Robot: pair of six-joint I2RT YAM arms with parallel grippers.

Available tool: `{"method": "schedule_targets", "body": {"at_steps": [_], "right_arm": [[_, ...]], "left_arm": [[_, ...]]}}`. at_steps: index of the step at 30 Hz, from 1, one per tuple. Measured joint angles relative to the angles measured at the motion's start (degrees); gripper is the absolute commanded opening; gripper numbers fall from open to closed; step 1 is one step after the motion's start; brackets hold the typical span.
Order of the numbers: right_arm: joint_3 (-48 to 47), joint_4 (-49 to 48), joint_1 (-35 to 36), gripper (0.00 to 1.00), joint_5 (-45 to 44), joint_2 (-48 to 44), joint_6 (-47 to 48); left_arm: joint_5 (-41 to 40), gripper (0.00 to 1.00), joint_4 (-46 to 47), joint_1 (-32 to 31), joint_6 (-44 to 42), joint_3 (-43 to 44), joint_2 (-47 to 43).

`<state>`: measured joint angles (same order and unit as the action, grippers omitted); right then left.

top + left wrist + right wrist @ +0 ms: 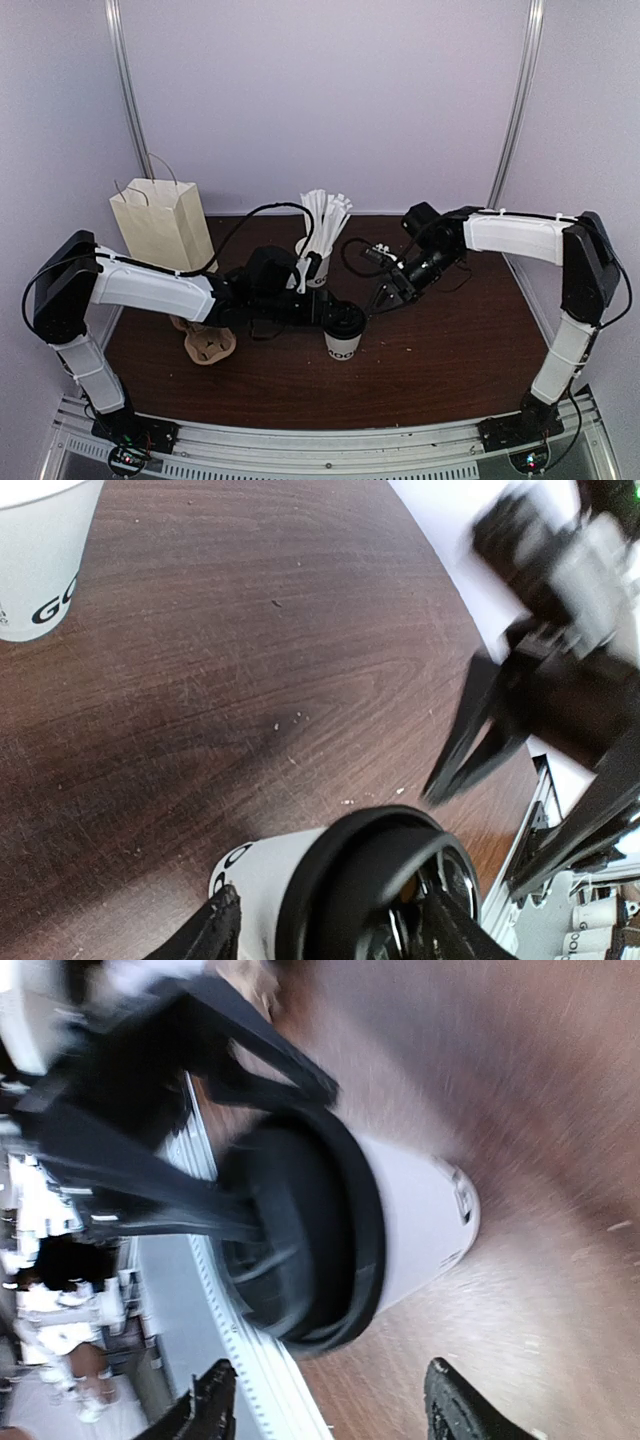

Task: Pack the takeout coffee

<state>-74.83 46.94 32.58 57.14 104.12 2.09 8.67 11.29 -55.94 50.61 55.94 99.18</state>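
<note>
The takeout coffee cup stands upright on the dark wood table with its black lid on top. In the left wrist view the cup and lid fill the space between my fingers. My left gripper is open around the cup just under the lid, one finger on each side. My right gripper is open and empty, a short way right of the cup. Its wrist view shows the cup and lid ahead of the open fingertips.
A second white cup with tall white wrapped sticks stands just behind the coffee. A brown pulp cup tray lies under my left arm. A tan paper bag stands at the back left. The table's metal front rail runs along the near edge.
</note>
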Motion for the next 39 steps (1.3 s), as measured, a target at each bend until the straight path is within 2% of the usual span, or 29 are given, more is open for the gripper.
{"method": "schedule_targets", "body": {"at_steps": [8,10,15,22,27,32,39], "right_arm": [[-2.6,2.0,-2.7,0.64,-5.2,-15.0,6.9],[-2.3,2.2,-2.7,0.58,-5.7,-15.8,7.4],[2.8,0.5,-2.7,0.46,-5.1,-14.7,5.5],[6.3,-4.0,-2.7,0.45,-1.2,-8.1,0.3],[6.3,-6.3,-2.7,0.45,1.7,-4.4,-2.5],[5.5,-5.5,-2.7,0.46,1.7,-4.0,-1.2],[3.5,-3.0,-2.8,0.48,-2.9,-8.9,3.8]], "left_arm": [[-1.0,0.71,-8.5,0.0,-8.4,5.8,-3.6],[-2.1,0.68,-9.5,0.0,-9.6,6.0,-5.7],[-5.1,0.53,-11.6,0.5,-8.9,4.5,-10.9],[-5.4,0.41,-12.7,3.2,-3.5,-0.3,-11.9],[-3.8,0.41,-11.0,3.3,-1.0,-1.7,-9.5],[-2.9,0.43,-10.8,3.4,-0.5,-2.4,-7.8],[0.9,0.46,-9.9,4.2,-1.4,-2.4,-6.8]]}}
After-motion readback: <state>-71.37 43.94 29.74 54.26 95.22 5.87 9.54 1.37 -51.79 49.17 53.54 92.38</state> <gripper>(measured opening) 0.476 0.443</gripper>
